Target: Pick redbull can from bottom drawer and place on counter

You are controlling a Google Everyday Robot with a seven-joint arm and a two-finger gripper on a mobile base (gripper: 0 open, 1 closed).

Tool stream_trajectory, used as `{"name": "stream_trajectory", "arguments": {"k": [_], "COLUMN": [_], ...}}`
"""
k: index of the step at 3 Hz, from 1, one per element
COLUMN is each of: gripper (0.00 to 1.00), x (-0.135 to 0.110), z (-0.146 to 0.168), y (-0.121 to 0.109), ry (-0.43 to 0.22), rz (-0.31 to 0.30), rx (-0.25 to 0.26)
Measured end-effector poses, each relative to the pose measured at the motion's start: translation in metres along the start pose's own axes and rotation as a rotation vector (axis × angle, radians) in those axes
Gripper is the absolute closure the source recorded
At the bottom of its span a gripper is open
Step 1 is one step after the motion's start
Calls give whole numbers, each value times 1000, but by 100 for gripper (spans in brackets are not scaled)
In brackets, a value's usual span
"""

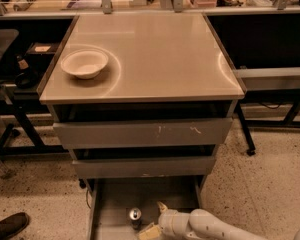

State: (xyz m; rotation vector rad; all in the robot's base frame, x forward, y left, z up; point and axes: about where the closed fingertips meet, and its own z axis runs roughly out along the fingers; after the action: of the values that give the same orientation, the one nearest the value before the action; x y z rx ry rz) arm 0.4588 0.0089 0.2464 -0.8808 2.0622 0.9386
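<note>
The redbull can [135, 215] stands upright on the floor of the open bottom drawer [115, 196], its shiny silver top showing. My gripper [153, 219] reaches into the drawer from the lower right on a white arm and sits just right of the can. It is open, with one tan finger [161, 206] behind and one in front [147, 231], and the can is beside them, not between them. The glossy beige counter [160, 54] lies above.
A white bowl [84, 63] sits on the counter's left side. Two closed grey drawers [140, 132] hang over the bottom drawer. Dark tables and legs flank the cabinet. A shoe [7, 225] rests on the speckled floor at lower left.
</note>
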Motion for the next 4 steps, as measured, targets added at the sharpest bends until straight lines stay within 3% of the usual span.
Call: {"name": "stream_trajectory", "arguments": {"k": [2,4], "gripper": [0,0], "x": [22,15], "z": [36,47], "y": [-7,-1], "ry": [-58,-78], "rz": [24,5], "rx": [-20,-30]}}
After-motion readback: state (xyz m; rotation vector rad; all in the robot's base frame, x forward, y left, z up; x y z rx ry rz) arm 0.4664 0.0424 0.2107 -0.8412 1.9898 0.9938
